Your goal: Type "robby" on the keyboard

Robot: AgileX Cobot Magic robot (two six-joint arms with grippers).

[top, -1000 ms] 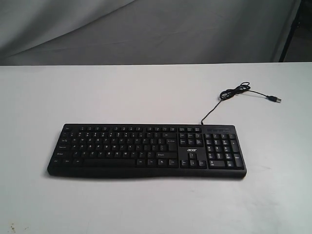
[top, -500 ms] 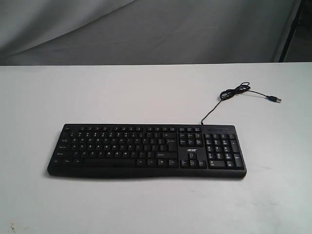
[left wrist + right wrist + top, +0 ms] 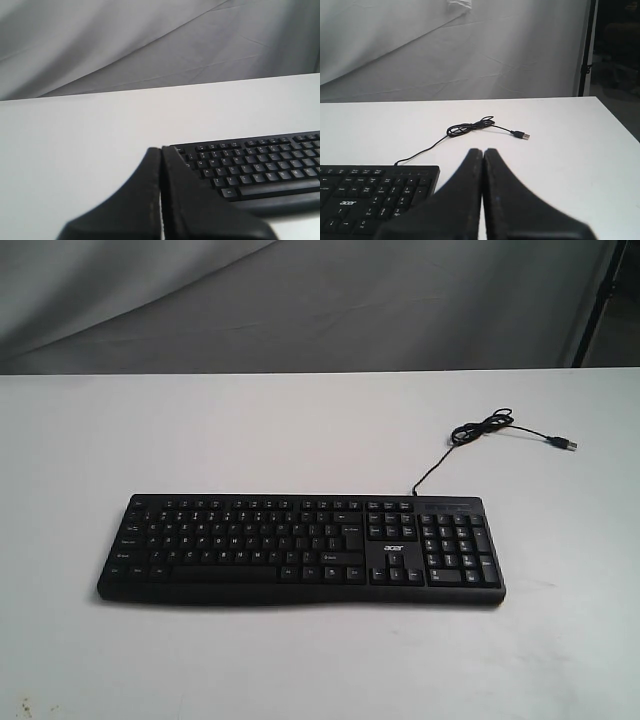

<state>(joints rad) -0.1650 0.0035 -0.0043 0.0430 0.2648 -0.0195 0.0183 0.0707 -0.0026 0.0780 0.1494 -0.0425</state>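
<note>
Pincers [image 3: 161,150] [image 3: 483,150] seemingly closed; keyboard [image 3: 300,545] crosswise, face-up

A staged lab or recording setup is suggested: a plain white table [image 3: 300,430] is backed by a draped grey cloth [image 3: 320,300], with a black stand pole [image 3: 590,45] seen beside it.

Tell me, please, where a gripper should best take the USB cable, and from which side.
Probably at the bunched loops of the USB cable, coming straight down from above. It lies flat on the table, and there several strands together give more to pinch than the single thin run or the small plug.
</note>
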